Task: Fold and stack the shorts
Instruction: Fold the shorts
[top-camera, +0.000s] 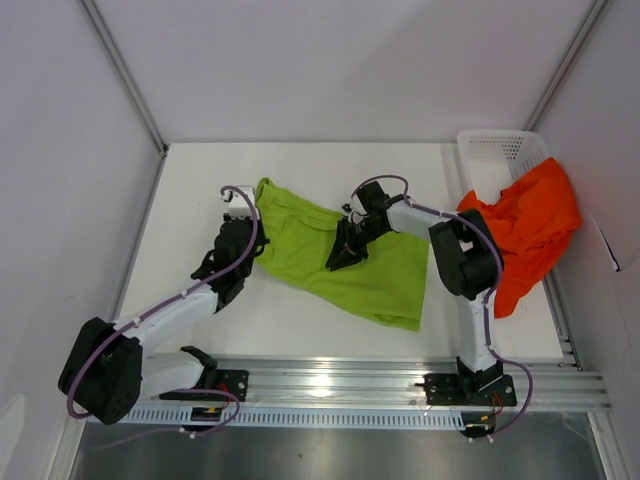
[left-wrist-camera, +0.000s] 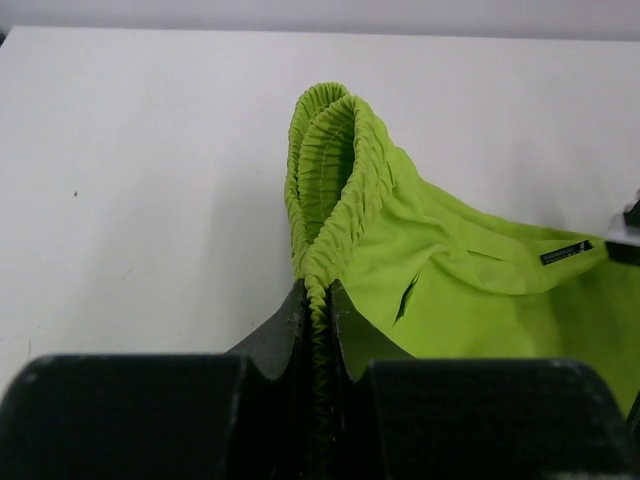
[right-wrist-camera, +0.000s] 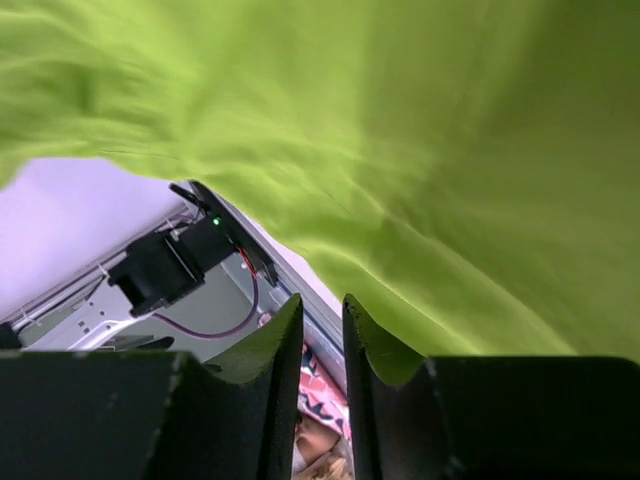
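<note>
The lime green shorts (top-camera: 385, 270) lie spread on the white table's middle. My left gripper (top-camera: 248, 250) is at their left edge. In the left wrist view it (left-wrist-camera: 318, 292) is shut on the gathered elastic waistband, and the shorts (left-wrist-camera: 450, 270) run off to the right. My right gripper (top-camera: 342, 256) sits over the middle of the green shorts. In the right wrist view its jaws (right-wrist-camera: 322, 300) stand a little apart with nothing between them, and the green cloth (right-wrist-camera: 400, 150) fills the upper frame. The orange-red shorts (top-camera: 530, 225) hang crumpled over the basket at the right.
A white mesh basket (top-camera: 500, 150) stands at the back right corner, partly under the orange shorts. A metal rail (top-camera: 330, 380) carrying the arm bases runs along the near edge. White walls close in the table on the left, back and right.
</note>
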